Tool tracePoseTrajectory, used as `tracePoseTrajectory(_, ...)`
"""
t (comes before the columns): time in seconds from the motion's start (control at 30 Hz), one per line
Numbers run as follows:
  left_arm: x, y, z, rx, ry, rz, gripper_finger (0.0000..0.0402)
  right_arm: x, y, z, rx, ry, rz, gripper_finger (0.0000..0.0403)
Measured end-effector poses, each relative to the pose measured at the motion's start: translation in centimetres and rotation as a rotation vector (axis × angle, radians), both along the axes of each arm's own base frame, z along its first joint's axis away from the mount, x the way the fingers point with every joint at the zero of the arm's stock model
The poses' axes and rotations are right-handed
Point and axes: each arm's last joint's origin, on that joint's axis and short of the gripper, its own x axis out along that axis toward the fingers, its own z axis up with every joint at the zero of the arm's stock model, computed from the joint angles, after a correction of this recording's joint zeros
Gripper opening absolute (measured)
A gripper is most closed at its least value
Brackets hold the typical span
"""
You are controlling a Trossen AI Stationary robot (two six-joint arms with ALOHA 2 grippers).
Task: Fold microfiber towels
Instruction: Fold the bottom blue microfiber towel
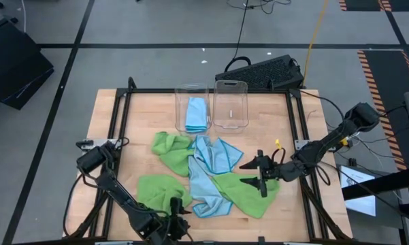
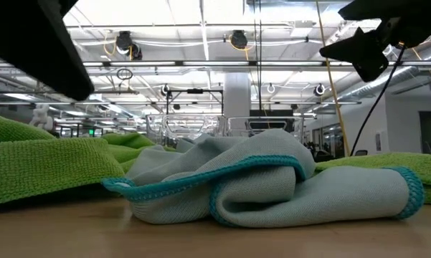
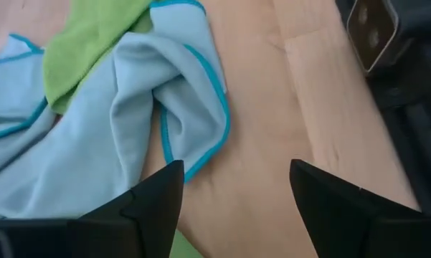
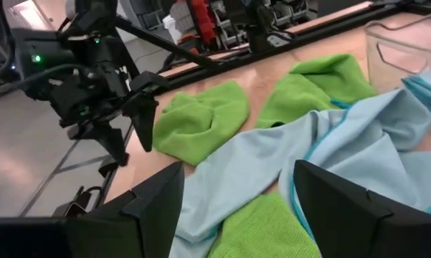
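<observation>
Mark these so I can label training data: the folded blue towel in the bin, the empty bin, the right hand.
folded blue towel [image 1: 197,114], high view, its middle.
empty bin [image 1: 231,124], high view, near wall.
right hand [image 1: 253,174], high view, between fingertips.

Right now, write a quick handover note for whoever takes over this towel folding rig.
Left hand: open, empty, at the table's near edge beside a crumpled green towel.
Right hand: open, empty, over the green towel on the right.
Done: one folded blue towel sits in the left clear bin; the right clear bin looks empty.
Left: the blue towels and a third green towel lie tangled mid-table, unfolded.
</observation>
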Motion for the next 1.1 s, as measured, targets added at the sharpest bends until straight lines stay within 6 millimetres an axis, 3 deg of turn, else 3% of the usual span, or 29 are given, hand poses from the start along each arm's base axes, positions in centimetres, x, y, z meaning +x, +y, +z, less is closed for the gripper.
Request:
tracePoseTrajectory(0.43, 2.2, 1.9, -3.0, 0.146, 0.057, -0.008, 0.0241, 0.3, -0.1, 0.1, 0.018, -0.04, -0.081, 0.0254)
tracePoseTrajectory(0.7, 3.3, 2.9, -3.6, 0.139, 0.108, -0.033, 0.0146, 0.3, -0.2, 0.1, 0.004, -0.04, -0.109, 0.0254)
tracePoseTrajectory(0.93, 3.3, 3.4, -3.7, 0.207, 0.132, -0.058, 0.0021, 0.2, -0.1, 0.1, 0.011, -0.04, -0.108, 0.0254)
tracePoseTrajectory(1.1, 3.0, 3.9, -2.4, 0.228, 0.148, -0.061, 0.0011, 0.3, -0.1, 0.2, 0.014, -0.046, -0.107, 0.0254)
